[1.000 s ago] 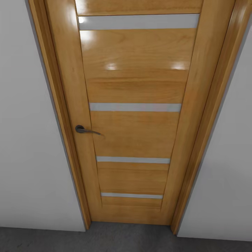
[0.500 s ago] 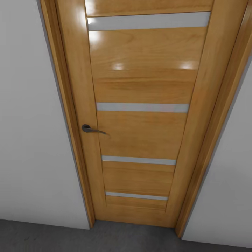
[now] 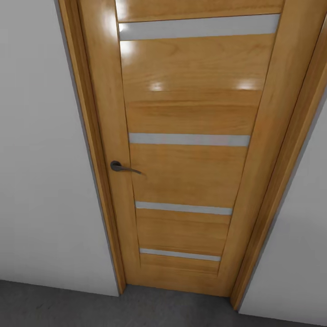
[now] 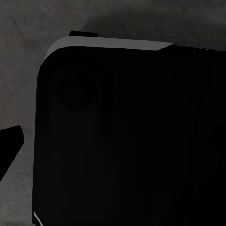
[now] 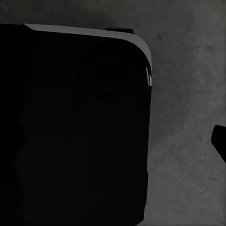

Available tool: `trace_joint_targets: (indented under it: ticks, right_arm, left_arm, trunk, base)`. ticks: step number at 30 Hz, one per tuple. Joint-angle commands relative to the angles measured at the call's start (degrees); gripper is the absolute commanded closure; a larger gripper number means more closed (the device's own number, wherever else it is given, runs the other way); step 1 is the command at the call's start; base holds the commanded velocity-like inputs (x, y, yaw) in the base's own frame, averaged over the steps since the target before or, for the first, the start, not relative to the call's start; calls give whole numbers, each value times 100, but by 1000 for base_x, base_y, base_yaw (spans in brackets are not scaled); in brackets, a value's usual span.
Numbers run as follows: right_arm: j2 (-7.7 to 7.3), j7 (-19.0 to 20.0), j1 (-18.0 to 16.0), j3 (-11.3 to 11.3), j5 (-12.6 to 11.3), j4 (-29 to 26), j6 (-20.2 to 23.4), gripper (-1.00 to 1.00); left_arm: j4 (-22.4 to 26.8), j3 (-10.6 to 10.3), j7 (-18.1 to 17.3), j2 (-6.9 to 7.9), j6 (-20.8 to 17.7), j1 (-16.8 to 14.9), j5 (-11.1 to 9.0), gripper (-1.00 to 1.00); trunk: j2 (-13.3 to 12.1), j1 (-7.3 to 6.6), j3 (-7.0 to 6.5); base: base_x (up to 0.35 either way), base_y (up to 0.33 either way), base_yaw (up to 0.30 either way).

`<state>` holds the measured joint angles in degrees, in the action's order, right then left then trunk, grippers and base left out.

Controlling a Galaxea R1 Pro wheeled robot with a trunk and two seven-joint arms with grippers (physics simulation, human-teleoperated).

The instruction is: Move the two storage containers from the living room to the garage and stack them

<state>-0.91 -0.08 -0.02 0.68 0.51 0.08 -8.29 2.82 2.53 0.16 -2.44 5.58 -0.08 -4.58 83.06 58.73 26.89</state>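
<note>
Straight ahead: shut wood door (image 3: 186, 150), grey glass strips, dark lever handle (image 3: 121, 167); rough dark grey floor (image 3: 54, 306) below. Tool states: cannot tell.

One wooden door (image 3: 190, 150) stands in one frame (image 3: 93, 150), crossed by four pale horizontal strips (image 3: 189, 140). It carries one dark lever handle (image 3: 121, 167). Two white wall sections (image 3: 43, 150) flank it above one grey floor (image 3: 68, 309).

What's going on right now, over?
Grippers: state unclear. No containers seen. Closed wooden door, handle on its left, dead ahead; dark grey floor below.
</note>
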Motion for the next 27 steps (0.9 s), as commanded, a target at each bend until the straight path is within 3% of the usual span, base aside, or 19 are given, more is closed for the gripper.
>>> trace_joint_targets:
  ticks: [1, 16, 22, 27]
  right_arm:
    - [-2, -1, 0, 7, 4, 1, -18, -100]
    - [-22, 5, 0, 2, 2, -16, -9, -100]
    - [-557, -26, -5, -26, 61, -844, 54, -100]
    - [-853, -46, -48, -78, 50, -1568, 243, -100]
  left_arm:
    - [0, 20, 2, -2, 14, -1, -42, -100]
    - [-6, 20, 2, -2, 14, -1, -42, -100]
    - [-8, 20, 2, -2, 14, -1, -36, -100]
    - [-9, 20, 2, -2, 14, -1, -37, -100]
  trunk:
    - [2, 0, 4]
    - [2, 0, 4]
    - [2, 0, 4]
    - [2, 0, 4]
  base:
    - [0, 0, 0]
    - [0, 0, 0]
    - [0, 0, 0]
    - [0, 0, 0]
